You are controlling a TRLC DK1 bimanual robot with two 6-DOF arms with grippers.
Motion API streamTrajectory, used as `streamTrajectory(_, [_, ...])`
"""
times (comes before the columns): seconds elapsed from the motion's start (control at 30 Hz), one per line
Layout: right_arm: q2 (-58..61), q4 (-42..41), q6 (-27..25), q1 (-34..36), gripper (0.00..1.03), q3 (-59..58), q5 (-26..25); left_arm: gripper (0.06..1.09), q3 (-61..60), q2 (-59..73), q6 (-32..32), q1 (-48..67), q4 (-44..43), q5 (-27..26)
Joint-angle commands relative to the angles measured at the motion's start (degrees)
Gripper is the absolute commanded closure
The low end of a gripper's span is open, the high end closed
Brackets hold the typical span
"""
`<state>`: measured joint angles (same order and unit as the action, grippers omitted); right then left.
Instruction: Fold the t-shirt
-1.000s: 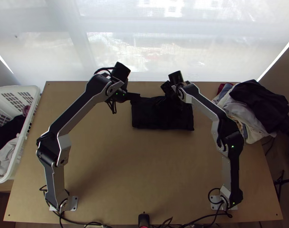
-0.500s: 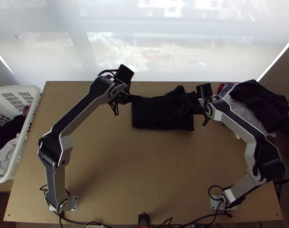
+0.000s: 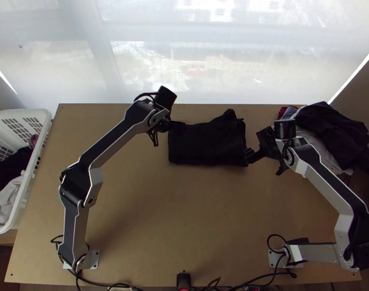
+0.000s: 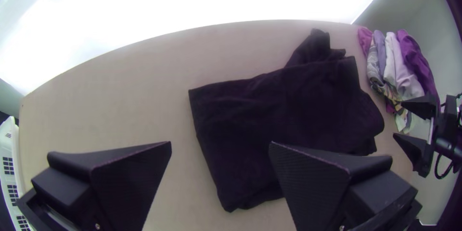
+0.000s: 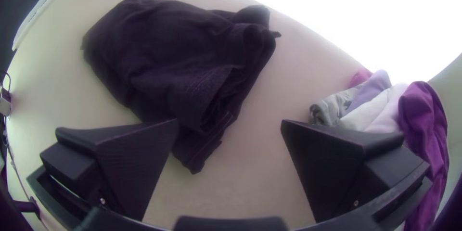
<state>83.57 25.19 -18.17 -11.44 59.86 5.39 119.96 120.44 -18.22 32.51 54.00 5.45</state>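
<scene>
the jaws of the left gripper [image 3: 176, 124] stand spread apart with nothing pinched between them, at the left far corner of the black t-shirt [image 3: 203, 145]. the right gripper [image 3: 265, 164] has its jaws wide open too — holding nothing, just beside the shirt's right near corner. the shirt lies between the two, folded into a rough rectangle on the far half of the worktop [image 3: 184, 208], with a bunched bit of cloth poking out past its far edge toward the right. its left side looks fairly straight, while its right side shows loose, uneven layers. farther right, at the far corner of the worktop, sits a heap of clothes [image 3: 329, 133] — pale, grey and pink pieces with a dark purple one on the outer side. beyond the left edge stands a white basket [image 3: 44, 115] with dark and light cloth in it. a pale, bright window covering [image 3: 184, 63] hangs past the far edge.
</scene>
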Motion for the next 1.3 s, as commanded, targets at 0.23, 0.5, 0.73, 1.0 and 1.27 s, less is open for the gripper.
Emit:
streamTrajectory(0.23, [1.6,-5.7,-3.1,-13.8,0.05,2.8,-0.3,0.10,0.6,3.1,0.8,1.1,-1.3,0.3])
streamTrajectory(0.5, [6.6,-20.1,-11.3,-22.5,0.05,-5.2,-4.9,0.10,0.7,5.4,0.8,1.9,-1.2,0.7])
streamTrajectory(0.73, [10.7,-33.1,-17.2,-26.9,0.04,-11.7,-8.2,0.10,0.8,7.3,0.9,2.7,-1.3,1.1])
streamTrajectory(1.0, [15.5,-39.2,-20.1,-26.9,0.04,-12.0,-9.6,0.10,0.8,8.6,1.1,2.8,-1.0,1.1])
streamTrajectory(1.27, [18.6,-40.9,-21.3,-26.8,0.05,-11.0,-10.7,0.10,0.8,9.0,1.3,2.8,-0.8,1.1])
